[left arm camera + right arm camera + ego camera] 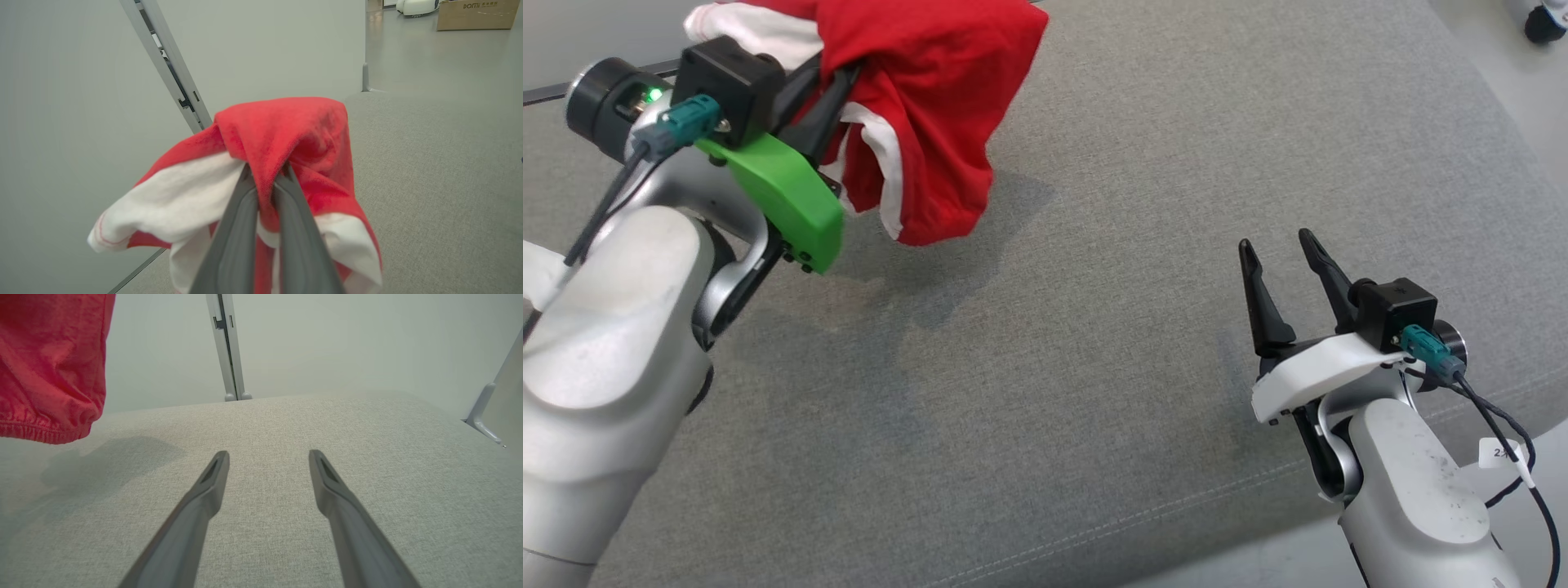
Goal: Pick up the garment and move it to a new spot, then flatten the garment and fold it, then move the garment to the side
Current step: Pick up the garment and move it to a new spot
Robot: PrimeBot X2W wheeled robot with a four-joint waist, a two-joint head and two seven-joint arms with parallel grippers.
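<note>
While the left gripper (265, 173) clamps the bunched garment (931, 122) (red-white cloth), the right gripper (1276, 242) gapes empty.

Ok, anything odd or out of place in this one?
Nothing stands out. The left gripper holds the garment bunched above the grey surface; the right gripper is open and empty.

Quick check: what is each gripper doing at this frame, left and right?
Left gripper: closed on the red and white garment, which hangs above the grey surface.
Right gripper: open, holding nothing.
</note>
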